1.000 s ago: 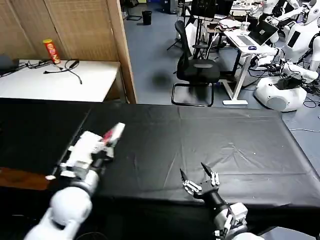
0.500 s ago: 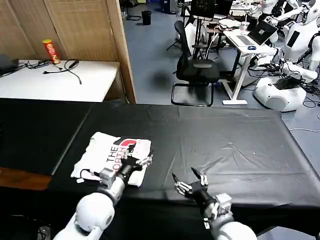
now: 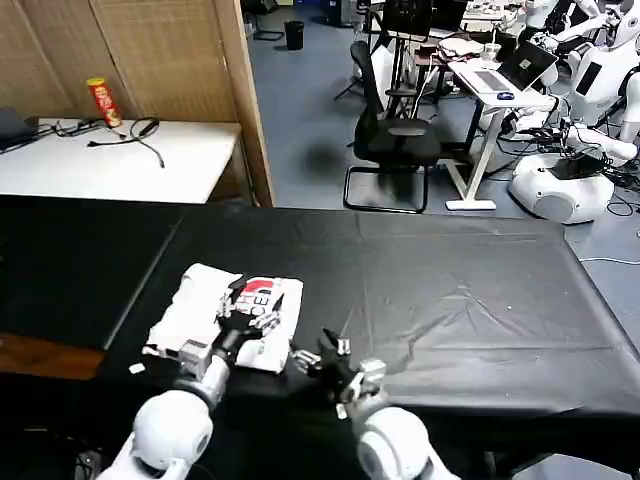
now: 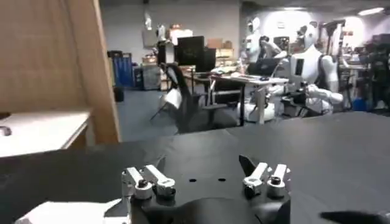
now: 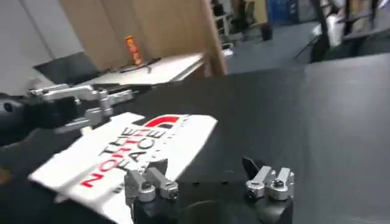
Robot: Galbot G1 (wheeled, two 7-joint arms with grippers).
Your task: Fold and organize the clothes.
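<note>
The clothes, one folded white T-shirt (image 3: 200, 312) with its red and black print facing up, lie on the black tablecloth (image 3: 450, 290) near the front left. My left gripper (image 3: 246, 306) hovers open over the shirt's printed right half, holding nothing. Just right of the shirt's front corner, my right gripper (image 3: 320, 354) is open and low over the cloth. In the right wrist view the T-shirt (image 5: 131, 152) lies beyond one finger of the open right gripper (image 5: 207, 178), with the left gripper (image 5: 82, 100) above its far edge. The left wrist view shows the open left gripper (image 4: 204, 178) and a white shirt corner (image 4: 67, 213).
A white side table (image 3: 120, 165) with a red can (image 3: 101, 102) and cables stands at the back left, next to a wooden partition (image 3: 235, 90). An office chair (image 3: 395, 140) and other robots (image 3: 565, 180) stand beyond the table. The cloth's right half is bare.
The shirt, bunched up at my left gripper a second ago, now lies flat on the cloth with the gripper open above it. My right gripper has moved left to the shirt's edge.
</note>
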